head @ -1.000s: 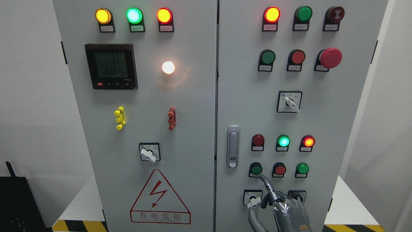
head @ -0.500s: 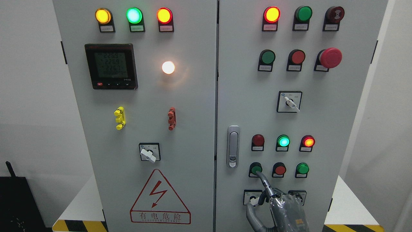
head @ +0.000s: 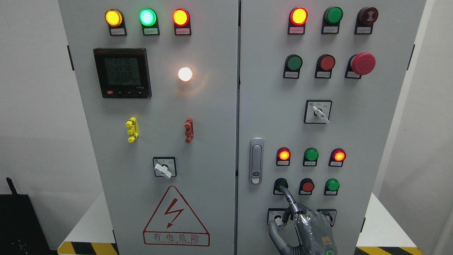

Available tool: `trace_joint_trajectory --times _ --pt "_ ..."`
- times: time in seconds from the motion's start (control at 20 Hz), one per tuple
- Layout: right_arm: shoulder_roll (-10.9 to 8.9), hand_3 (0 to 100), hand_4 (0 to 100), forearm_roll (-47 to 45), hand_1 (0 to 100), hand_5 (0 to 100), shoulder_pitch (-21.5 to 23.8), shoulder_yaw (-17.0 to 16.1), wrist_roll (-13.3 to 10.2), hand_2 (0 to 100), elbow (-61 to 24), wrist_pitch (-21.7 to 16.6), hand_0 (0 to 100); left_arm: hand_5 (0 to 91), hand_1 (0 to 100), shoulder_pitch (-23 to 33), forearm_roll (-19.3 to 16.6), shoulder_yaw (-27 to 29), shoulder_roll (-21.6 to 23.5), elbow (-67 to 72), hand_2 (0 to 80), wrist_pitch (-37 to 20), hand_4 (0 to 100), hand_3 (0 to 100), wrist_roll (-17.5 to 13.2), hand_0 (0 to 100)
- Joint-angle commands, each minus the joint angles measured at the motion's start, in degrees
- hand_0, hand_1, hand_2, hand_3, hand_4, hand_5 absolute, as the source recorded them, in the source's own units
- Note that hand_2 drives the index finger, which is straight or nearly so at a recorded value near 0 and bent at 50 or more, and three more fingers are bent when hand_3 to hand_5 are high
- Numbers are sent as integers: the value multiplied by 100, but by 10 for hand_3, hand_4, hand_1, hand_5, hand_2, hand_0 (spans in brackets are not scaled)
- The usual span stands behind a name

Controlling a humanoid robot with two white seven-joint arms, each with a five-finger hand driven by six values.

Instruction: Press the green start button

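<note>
The green start button [head: 280,183] sits in the lower button row of the right cabinet door [head: 269,106], left of a red button [head: 307,186] and another green button [head: 332,185]. My right hand [head: 300,219] comes up from the bottom edge. Its index finger [head: 287,194] is stretched out with the tip on the green start button, and the other fingers are curled, holding nothing. Above the row, the left red lamp [head: 283,154] and the right red lamp [head: 339,155] are lit, and the green lamp [head: 311,154] between them is dark. The left hand is out of view.
A door handle [head: 256,161] stands left of the buttons. Two selector switches [head: 277,216] sit beside my hand, partly hidden. A red mushroom stop button [head: 363,63] and a rotary switch [head: 318,112] are higher up. The left door carries a meter [head: 122,73] and a warning triangle [head: 175,217].
My index fingertip moved forward onto the green start button. The left red lamp above it lit, and the green lamp beside it went dark.
</note>
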Motion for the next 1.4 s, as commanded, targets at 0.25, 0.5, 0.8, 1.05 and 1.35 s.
trace_joint_trajectory --times 0.25,0.5,0.8,1.05,1.35 --pt "6 698 704 -26 344 745 -36 -168 -7 0 127 -1 617 0 556 0 0 0 0 0 0 2 0 0 0 120" --pt "6 707 703 -78 356 744 8 -168 1 0 -39 -19 631 0 556 0 0 0 0 0 0 2 0 0 0 120" --pt "6 719 708 -96 388 743 166 -159 19 0 -347 -54 702 0 556 -8 0 0 0 0 0 2 0 0 0 120" --pt "6 723 710 -271 405 743 289 -159 28 0 -488 -63 754 0 556 0 0 0 0 0 0 2 0 0 0 120" --pt "6 694 665 -1044 397 630 474 -142 46 0 -708 -81 808 0 556 0 0 0 0 0 0 2 0 0 0 120"
